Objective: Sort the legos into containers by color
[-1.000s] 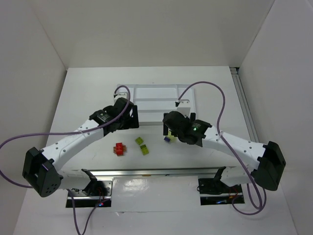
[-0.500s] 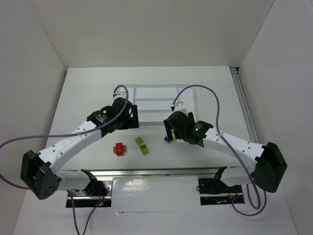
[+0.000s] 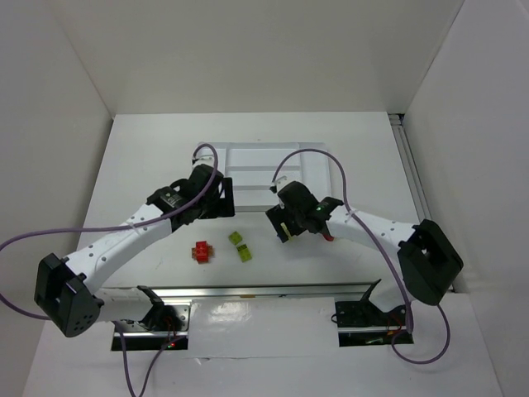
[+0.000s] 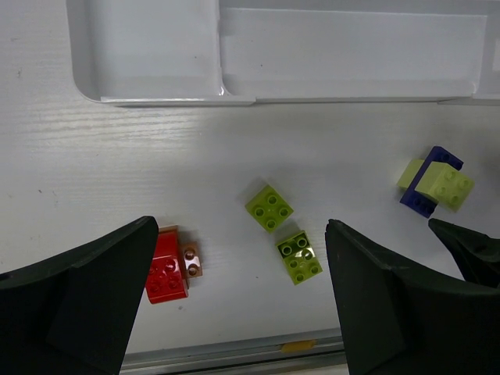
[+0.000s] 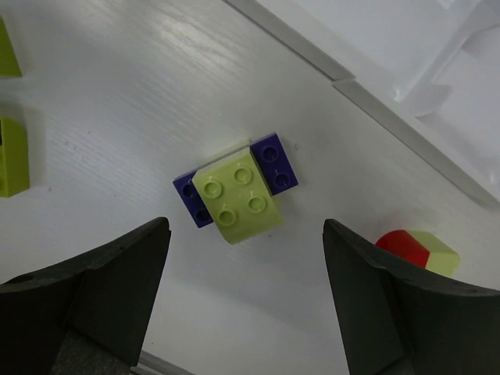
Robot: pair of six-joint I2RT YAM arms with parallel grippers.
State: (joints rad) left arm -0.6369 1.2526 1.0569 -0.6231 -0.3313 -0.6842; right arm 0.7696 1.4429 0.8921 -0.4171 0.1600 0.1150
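The white tray lies at the back centre, and its near compartments show in the left wrist view. A red brick joined to an orange one lies on the table. Two yellow-green bricks lie beside it. My left gripper is open and empty above them. A yellow-green brick stacked on a purple one lies just ahead of my open, empty right gripper. A red and yellow-green piece lies to its right.
The tray's near corner is close to the purple stack. A metal rail runs along the table's front edge. White walls enclose the table on three sides. Purple cables loop over both arms.
My right arm has come down and its wrist has turned, so the gripper now hangs over the purple and yellow-green stack. My left arm has barely shifted. The bricks have not moved.
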